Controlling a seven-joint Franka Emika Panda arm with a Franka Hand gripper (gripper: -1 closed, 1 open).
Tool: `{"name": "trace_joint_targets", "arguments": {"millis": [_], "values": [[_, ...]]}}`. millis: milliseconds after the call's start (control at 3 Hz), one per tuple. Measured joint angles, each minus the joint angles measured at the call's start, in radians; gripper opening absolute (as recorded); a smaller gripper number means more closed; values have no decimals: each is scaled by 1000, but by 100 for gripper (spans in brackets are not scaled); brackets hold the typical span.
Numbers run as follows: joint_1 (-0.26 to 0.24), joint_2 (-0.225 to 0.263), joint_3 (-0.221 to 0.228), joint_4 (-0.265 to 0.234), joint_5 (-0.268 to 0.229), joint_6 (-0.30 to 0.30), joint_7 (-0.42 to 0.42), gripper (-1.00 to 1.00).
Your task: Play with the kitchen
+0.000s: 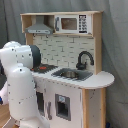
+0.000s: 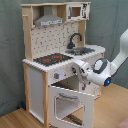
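Note:
The white and light-wood toy kitchen (image 1: 75,50) stands in both exterior views, with a grey hood (image 1: 39,29), black faucet (image 1: 84,59), sink (image 1: 72,74) and black-red stovetop (image 1: 43,67). In the second exterior view the kitchen (image 2: 50,30) has its windowed oven door (image 2: 72,105) swung open out of the front. My gripper (image 2: 76,70) reaches in from the second exterior view's right. It sits at the counter's front edge, just above the open door and beside the knob panel (image 2: 59,75). In the first exterior view my own arm (image 1: 20,85) hides the gripper.
A grey curtain (image 2: 10,50) hangs behind the kitchen. The wooden floor (image 2: 115,107) shows in front and to the second exterior view's right. A toy microwave (image 1: 72,23) sits on the top shelf. The rounded counter end (image 1: 102,79) juts out on the first exterior view's right.

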Motion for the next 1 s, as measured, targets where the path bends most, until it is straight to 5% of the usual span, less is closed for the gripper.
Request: {"name": "trace_joint_targets", "arguments": {"millis": [1000], "values": [[0,-6,0,-2,5,-6,-358,-100]]}}
